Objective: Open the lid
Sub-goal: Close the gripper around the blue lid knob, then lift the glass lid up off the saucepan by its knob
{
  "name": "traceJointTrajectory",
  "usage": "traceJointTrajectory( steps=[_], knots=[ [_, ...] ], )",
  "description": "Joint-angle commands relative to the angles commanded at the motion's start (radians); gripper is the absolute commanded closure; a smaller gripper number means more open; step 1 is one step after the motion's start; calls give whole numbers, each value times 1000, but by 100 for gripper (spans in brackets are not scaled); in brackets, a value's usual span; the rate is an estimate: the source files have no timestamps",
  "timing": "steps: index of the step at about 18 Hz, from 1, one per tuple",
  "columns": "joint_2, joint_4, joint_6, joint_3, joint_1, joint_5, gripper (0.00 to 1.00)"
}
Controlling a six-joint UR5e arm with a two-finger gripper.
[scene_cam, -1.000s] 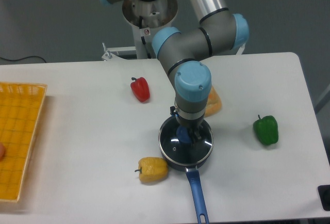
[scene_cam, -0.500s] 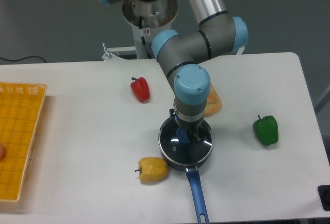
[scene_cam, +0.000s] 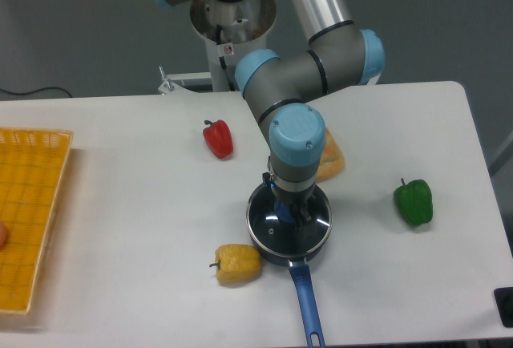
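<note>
At the centre of the saucepan (scene_cam: 282, 244), the gripper (scene_cam: 288, 210) stands straight down over the lid (scene_cam: 276, 226), its fingers reaching to the blue knob, of which only a sliver shows beside the wrist; the arm's own bulk hides the fingertips, so I cannot tell whether the jaws are closed on the knob, merely straddling it, or how wide they stand. Over the last second the wrist has drifted slightly to the left and the elbow has shifted with it, while the lid has not risen: its metal rim sits level on the pan all the way round. That reads as a fine adjustment over the knob rather than a lift under way, so the task looks barely begun and the opening itself is not yet done. The pan's long blue handle (scene_cam: 305, 301) runs toward the near table edge. Just beside the pan on its near left lies a yellow pepper (scene_cam: 237, 263); a red pepper (scene_cam: 218, 139) sits farther off beyond the pan to the left, a green pepper (scene_cam: 414, 201) well apart to its right, an orange object (scene_cam: 333, 156) partly hidden behind the arm just past the pan, and a yellow basket (scene_cam: 28, 212) far off left
</note>
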Motion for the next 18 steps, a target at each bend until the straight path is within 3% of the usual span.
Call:
traceJointTrajectory(
  steps=[4, 7, 12, 18],
  knots=[
    [0, 0, -2, 0, 0, 0, 4],
    [-2, 0, -2, 0, -2, 0, 22],
    [-2, -2, -2, 0, -3, 3, 35],
    [-2, -6, 0, 12, -5, 3, 35]
  ],
)
